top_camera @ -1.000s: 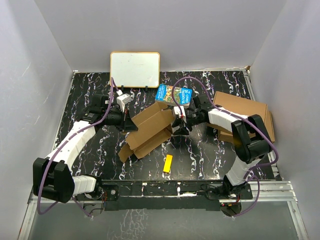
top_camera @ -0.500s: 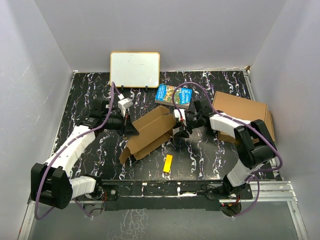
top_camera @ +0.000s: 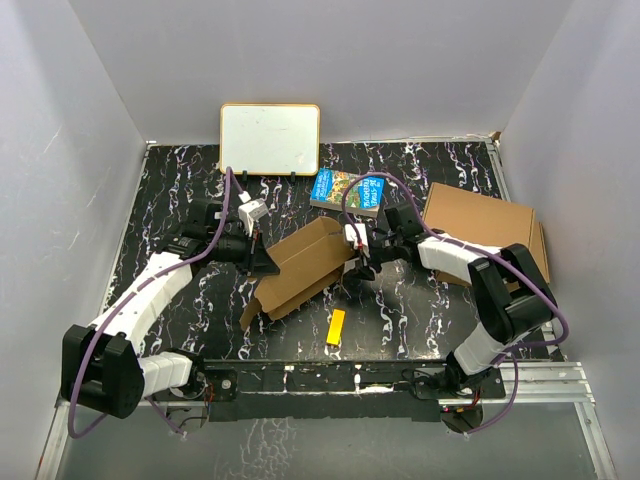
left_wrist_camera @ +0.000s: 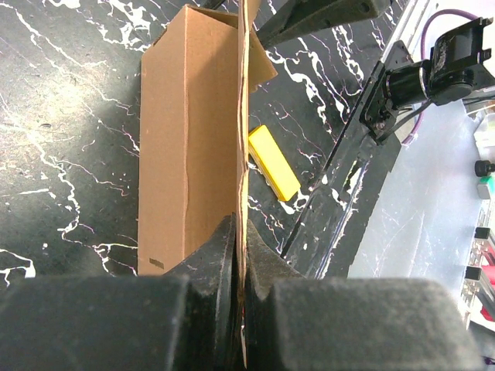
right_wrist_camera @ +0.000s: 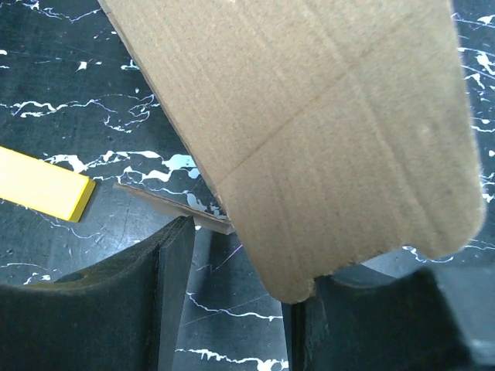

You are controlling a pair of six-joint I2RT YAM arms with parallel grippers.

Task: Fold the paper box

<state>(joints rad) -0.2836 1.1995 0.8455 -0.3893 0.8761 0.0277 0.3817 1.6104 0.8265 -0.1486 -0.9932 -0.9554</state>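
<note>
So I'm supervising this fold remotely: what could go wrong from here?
The left gripper pinches only a panel edge of the paper box; a pull might tear or slip it. The right gripper stands open around a flap, which could escape. The yellow block lies close and may snag.

Paper box now lies flatter and narrower, its upper flap pulled in. Right arm sits lower, right gripper at the box's right flap. Left gripper sits slightly nearer the front.
</note>
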